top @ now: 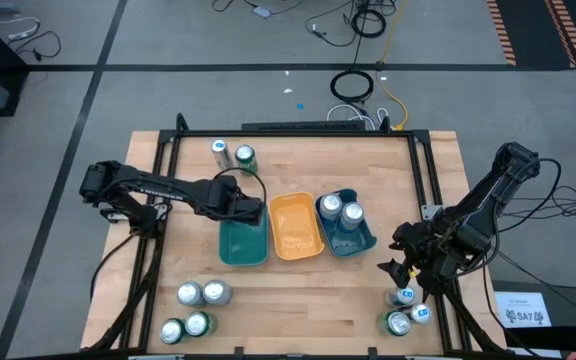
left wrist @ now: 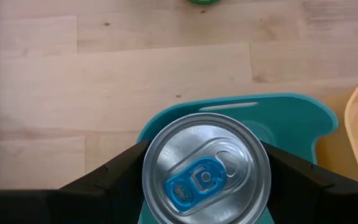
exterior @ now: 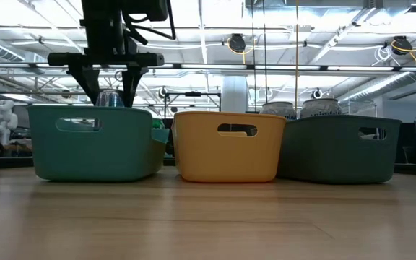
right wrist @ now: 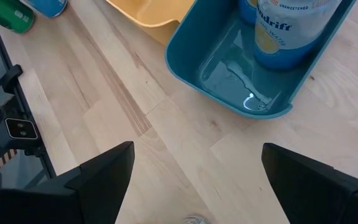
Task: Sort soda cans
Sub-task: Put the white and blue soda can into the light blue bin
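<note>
My left gripper (top: 250, 210) is over the far end of the teal tray (top: 243, 246), shut on a soda can (left wrist: 207, 171) with a silver top and a blue tab. In the low view this can (exterior: 110, 99) shows just above the teal tray's rim (exterior: 92, 108). Two more cans (top: 340, 212) stand in the blue tray (top: 360, 240). The yellow tray (top: 296, 228) between the two holds none. My right gripper (top: 408, 258) stands open above bare table near the right edge, with nothing between its fingers (right wrist: 104, 174). My left gripper pinches the can between its two fingers, one on each side of its wall just below the top rim (left wrist: 146, 163). The fingers (exterior: 92, 90) come steeply from above. The can is upright; the tray wall hides its lower part, so whether it stands on the tray's floor cannot be told.
Two cans (top: 232, 155) stand at the far left of the table. Several cans (top: 196, 308) stand near the front left, and three (top: 406, 310) near the front right, close below my right gripper. The table's middle front (top: 298, 310) is bare wood.
</note>
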Tool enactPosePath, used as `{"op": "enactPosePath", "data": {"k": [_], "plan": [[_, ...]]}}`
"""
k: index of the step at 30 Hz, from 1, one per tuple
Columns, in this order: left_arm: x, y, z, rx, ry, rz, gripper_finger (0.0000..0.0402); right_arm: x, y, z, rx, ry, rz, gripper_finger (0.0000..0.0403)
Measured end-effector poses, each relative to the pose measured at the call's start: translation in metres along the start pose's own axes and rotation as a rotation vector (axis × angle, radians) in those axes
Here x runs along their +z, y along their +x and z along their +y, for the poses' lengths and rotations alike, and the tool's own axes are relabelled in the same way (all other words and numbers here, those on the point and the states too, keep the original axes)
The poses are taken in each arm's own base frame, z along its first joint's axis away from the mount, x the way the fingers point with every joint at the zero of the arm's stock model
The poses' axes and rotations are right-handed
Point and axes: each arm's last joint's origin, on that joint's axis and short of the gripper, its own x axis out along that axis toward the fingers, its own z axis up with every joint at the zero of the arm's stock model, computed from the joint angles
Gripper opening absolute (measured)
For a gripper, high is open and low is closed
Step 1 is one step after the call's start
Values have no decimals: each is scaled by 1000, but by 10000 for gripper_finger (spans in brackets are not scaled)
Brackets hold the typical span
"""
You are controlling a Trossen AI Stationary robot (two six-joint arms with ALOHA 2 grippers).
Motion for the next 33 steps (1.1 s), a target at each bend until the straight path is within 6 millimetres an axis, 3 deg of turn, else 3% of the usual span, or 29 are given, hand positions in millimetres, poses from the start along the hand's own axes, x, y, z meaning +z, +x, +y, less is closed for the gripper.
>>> {"op": "enactPosePath", "data": {"k": [33], "plan": [[0, 0, 2, 16, 37, 5, 274, 0, 0, 1, 7, 4, 0, 345]]}}
